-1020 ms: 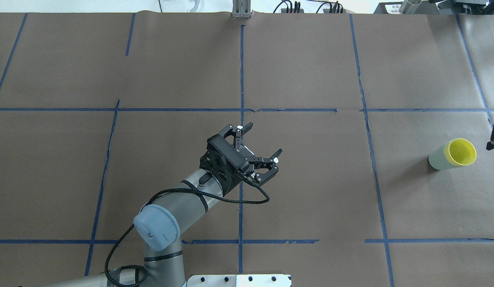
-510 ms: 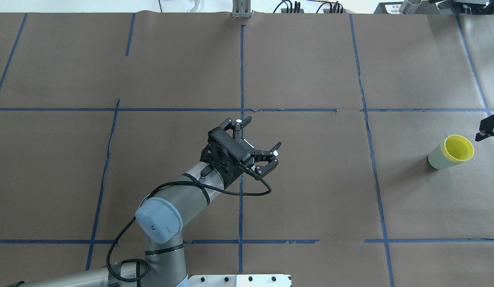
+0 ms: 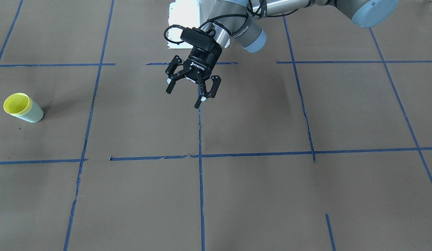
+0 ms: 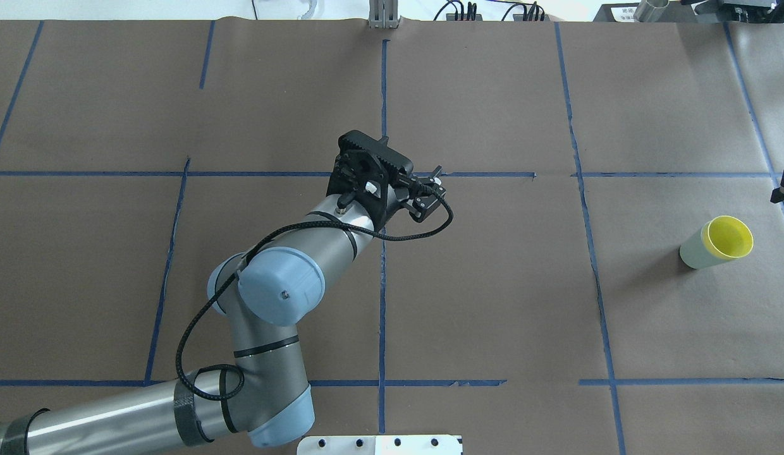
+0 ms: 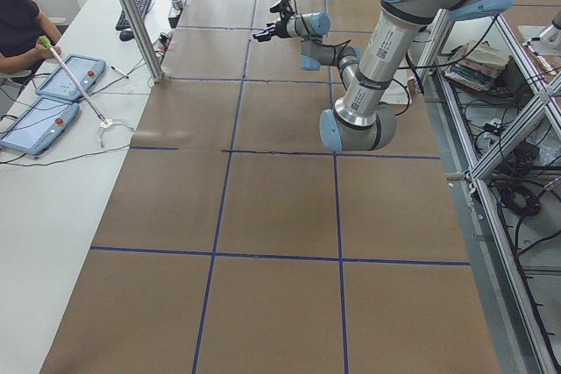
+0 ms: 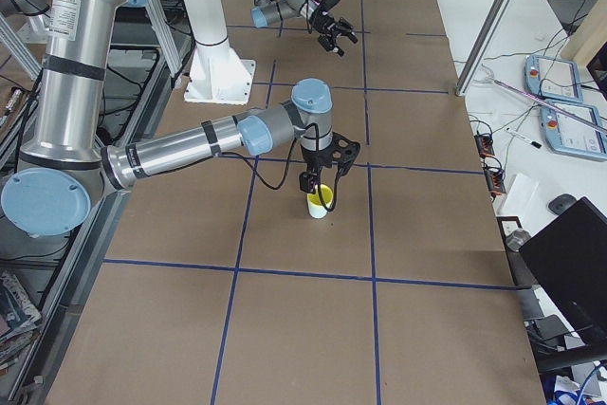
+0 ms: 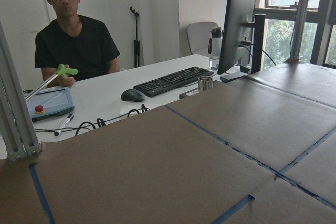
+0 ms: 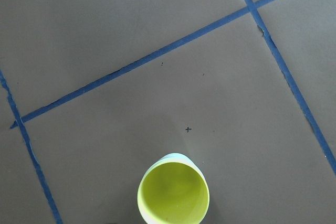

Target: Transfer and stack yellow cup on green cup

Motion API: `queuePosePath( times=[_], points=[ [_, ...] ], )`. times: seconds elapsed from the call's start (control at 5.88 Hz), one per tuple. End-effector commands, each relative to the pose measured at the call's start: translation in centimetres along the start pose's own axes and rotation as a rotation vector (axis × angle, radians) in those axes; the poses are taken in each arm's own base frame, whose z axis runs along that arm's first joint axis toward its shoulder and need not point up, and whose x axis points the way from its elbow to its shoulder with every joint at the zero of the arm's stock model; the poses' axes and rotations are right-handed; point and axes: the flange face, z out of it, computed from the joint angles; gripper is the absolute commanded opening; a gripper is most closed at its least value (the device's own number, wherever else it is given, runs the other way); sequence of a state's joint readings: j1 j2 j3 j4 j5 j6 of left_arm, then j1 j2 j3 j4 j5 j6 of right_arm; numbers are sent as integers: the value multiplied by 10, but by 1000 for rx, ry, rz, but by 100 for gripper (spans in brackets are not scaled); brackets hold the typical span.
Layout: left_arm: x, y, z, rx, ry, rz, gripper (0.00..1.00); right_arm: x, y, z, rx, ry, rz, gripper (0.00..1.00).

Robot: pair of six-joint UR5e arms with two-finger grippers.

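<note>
Small bright yellow tapered plastic cup [image 4: 728, 235] nested upright in pale mint-green plastic cup [image 4: 690, 254] at brown-papered table [image 4: 493, 284] right end; right gripper [image 6: 324, 182] close above, fingers apart; left gripper [image 3: 184, 98] spread, empty, mid-table.

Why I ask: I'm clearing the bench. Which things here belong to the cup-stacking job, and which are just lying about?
Job: yellow cup, already nested in the green cup; open right claw.
Lying about, on the side desk: keyboard, mouse, metal tumbler, monitor.
</note>
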State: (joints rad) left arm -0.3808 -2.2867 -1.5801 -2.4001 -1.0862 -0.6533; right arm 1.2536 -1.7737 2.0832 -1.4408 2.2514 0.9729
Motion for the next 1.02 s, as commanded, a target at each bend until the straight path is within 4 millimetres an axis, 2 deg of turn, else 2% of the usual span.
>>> queuePosePath(
  times=[0.0, 0.17, 0.34, 0.51, 0.68, 0.85],
  points=[
    [-54, -19, 19, -236, -102, 45, 100, 17, -14, -17, 38, -11, -59, 100],
    [-100, -33, 28, -395, -149, 45, 100, 21, -16, -17, 39, -7, -50, 100],
    [-170, -45, 29, -523, -164, -12, 100, 26, -20, -12, 33, -1, -39, 100],
    [-276, -35, 5, -666, -156, -124, 100, 39, -28, -11, 36, 11, -85, 100],
    [-347, -69, -19, -698, -142, -223, 99, 70, -46, -9, 43, 29, -159, 100],
    [-415, -63, -45, -745, -165, -182, 99, 94, -58, -3, 25, 33, -233, 100]
  ],
)
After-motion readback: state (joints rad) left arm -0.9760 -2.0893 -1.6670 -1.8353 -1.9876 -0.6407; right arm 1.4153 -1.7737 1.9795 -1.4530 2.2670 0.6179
